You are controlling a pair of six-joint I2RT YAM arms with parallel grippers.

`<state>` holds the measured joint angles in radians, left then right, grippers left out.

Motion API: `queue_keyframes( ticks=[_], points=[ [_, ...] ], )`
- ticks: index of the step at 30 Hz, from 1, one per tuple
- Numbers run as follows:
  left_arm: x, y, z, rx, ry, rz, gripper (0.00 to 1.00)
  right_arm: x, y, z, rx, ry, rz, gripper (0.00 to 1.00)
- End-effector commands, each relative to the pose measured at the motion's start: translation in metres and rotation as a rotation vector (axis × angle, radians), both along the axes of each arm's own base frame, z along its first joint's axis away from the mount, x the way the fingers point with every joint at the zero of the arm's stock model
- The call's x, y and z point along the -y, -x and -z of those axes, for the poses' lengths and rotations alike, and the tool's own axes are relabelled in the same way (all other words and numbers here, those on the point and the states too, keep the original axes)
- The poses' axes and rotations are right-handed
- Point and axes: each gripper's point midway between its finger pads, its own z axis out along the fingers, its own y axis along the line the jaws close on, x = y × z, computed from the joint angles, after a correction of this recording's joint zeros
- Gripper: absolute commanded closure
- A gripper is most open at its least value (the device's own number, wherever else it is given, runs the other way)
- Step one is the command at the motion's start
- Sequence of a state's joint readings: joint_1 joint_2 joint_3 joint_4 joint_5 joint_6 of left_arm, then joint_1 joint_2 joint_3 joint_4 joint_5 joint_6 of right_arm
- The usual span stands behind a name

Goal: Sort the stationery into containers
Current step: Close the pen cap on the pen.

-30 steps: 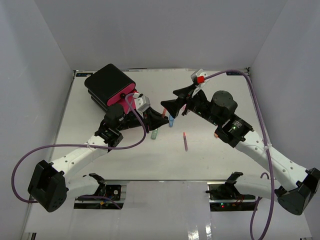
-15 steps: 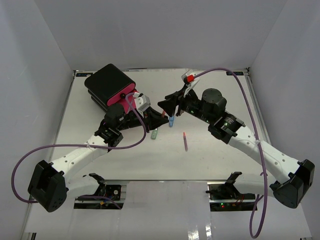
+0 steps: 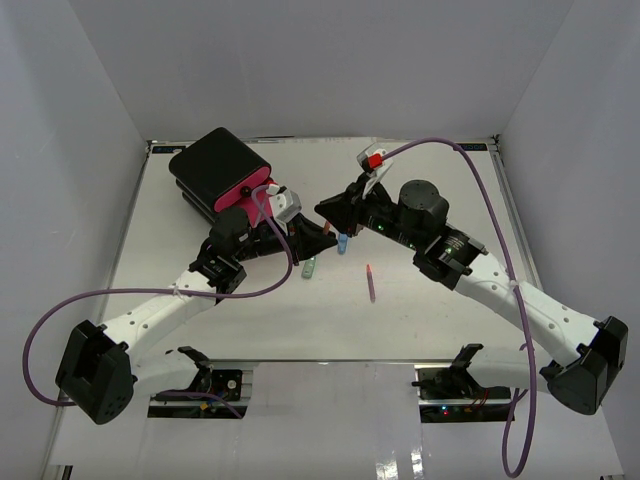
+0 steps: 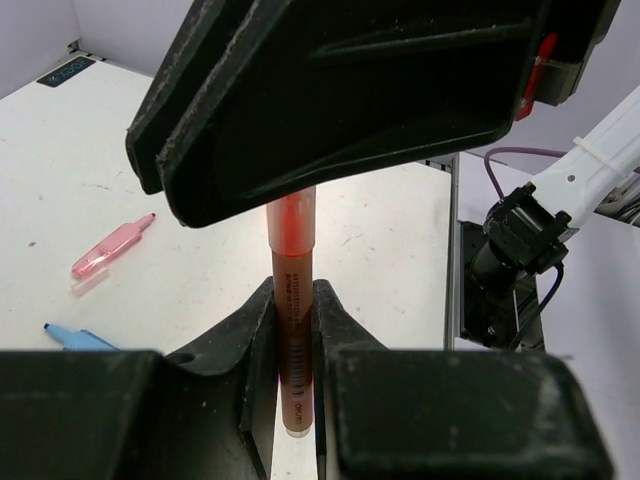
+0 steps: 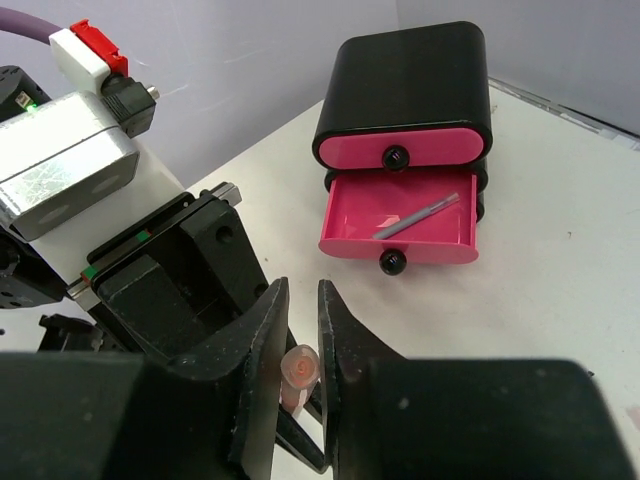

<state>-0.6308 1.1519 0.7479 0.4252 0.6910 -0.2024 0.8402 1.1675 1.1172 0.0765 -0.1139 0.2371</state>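
**A:** What is sitting where, biggest first?

**B:** The white table [image 3: 440, 320] is filling the frame, and the black drawer box [image 3: 215, 165] is standing at its upper left. Its middle drawer [image 5: 400, 240] is hanging open, with a grey pen [image 5: 418, 217] lying inside.

**A:** And the grippers?

**B:** They are meeting at centre frame, just right of the box. The left gripper [image 4: 293, 305] is pinching the orange pen [image 4: 292, 240] low on its barrel and holding it upright, fingers nearly together. The right gripper [image 5: 300, 335] is sitting narrow around the pen's top end, and both fingers seem to be touching it.

**A:** How is it going to handle?

**B:** I am judging it light, stiff and smooth, so it is likely to pivot or slip in a tip-only grip. Gripping further down the barrel would be steadier before the left lets go.

**A:** Anything smaller?

**B:** A pink pen [image 4: 105, 250] and a blue pen [image 4: 75, 338] are lying loose on the table, at the left of the left wrist view.
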Motion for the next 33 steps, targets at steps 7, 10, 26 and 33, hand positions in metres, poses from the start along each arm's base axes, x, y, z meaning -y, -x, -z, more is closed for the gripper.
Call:
queue_keyframes(
  ticks=[7, 10, 26, 33],
  points=[
    [-0.002, 0.005, -0.033, 0.053, 0.056, 0.0, 1.0, -0.004, 0.001, 0.004, -0.003, 0.016, 0.007, 0.92],
    [-0.004, 0.006, -0.037, 0.064, 0.063, -0.007, 1.0, -0.006, 0.004, 0.02, -0.037, 0.056, 0.009, 0.92],
    [-0.016, 0.0, -0.082, 0.143, 0.12, -0.083, 1.0, -0.006, 0.026, 0.099, -0.211, 0.271, 0.007, 0.92],
    [-0.023, -0.011, -0.097, 0.172, 0.133, -0.127, 1.0, 0.002, 0.037, 0.127, -0.278, 0.374, -0.01, 0.92]
  ],
)
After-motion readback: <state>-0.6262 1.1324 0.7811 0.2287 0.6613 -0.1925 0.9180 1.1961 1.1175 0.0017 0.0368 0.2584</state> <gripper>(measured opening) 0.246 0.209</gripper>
